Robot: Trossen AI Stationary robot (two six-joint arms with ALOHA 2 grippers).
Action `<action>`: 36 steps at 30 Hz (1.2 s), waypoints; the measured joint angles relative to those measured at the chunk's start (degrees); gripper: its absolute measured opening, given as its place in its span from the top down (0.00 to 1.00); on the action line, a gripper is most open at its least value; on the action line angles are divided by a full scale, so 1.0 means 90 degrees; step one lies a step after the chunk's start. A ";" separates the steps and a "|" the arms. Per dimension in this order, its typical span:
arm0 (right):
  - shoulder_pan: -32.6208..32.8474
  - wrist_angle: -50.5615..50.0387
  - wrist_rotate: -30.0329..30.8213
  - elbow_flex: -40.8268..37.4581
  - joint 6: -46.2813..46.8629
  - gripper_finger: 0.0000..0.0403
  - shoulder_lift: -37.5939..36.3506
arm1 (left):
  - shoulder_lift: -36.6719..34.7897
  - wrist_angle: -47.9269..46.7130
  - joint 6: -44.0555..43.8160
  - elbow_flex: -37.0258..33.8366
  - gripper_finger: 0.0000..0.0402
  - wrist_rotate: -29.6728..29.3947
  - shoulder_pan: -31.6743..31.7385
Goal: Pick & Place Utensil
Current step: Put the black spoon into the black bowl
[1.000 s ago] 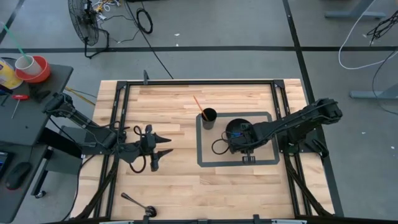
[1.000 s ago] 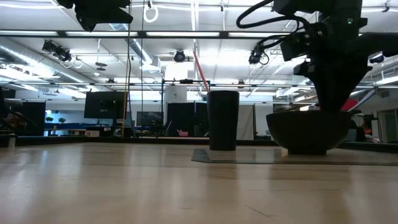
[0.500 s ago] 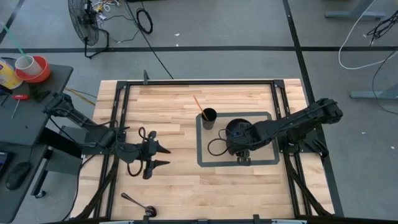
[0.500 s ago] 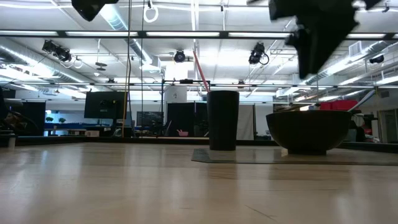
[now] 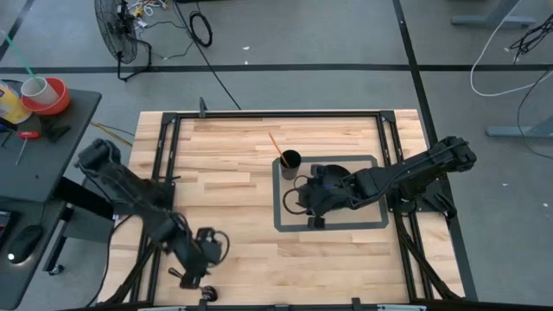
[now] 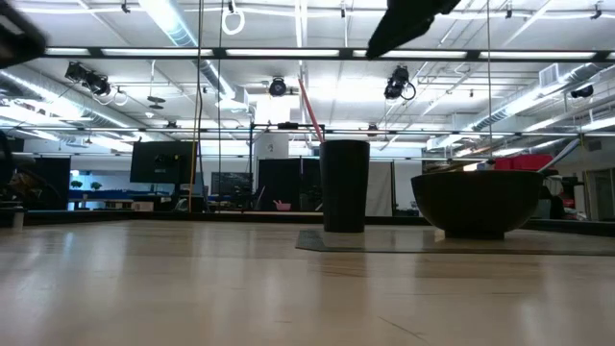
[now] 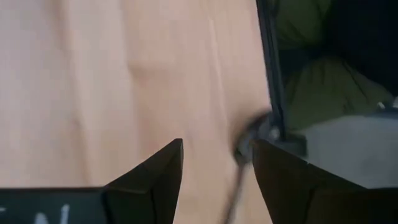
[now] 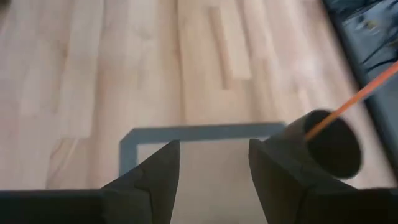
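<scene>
One metal utensil (image 7: 244, 163) on the counter (image 5: 242, 164) by its near edge, right below the left claw (image 7: 217, 163), between the spread, empty fingers; long axis blurred, direction hard to tell. Right claw (image 8: 213, 163) also spread and empty, hovering over the grey-outlined mat (image 5: 289, 220). Beside it: one black cup (image 5: 290, 162) with one orange stick (image 5: 275, 143) leaning up and away, one dark bowl (image 6: 476, 202).

Bright overhead lighting, soft shadows; both wrist views are motion-blurred.
</scene>
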 joint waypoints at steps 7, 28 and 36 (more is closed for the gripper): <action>-0.0044 0.0374 0.0772 -0.0002 -0.0313 0.52 0.0000 | 0.0646 -0.0013 -0.1054 0.0108 0.58 0.0217 -0.0703; 0.0053 0.0632 0.0721 -0.0005 -0.0287 0.52 0.0000 | 0.1981 -0.0089 -0.0870 0.0108 0.67 0.0444 -0.1504; 0.0053 0.0656 0.0734 -0.0010 -0.0306 0.52 0.0000 | 0.2082 -0.0176 -0.0873 0.0114 0.89 -0.0156 -0.1654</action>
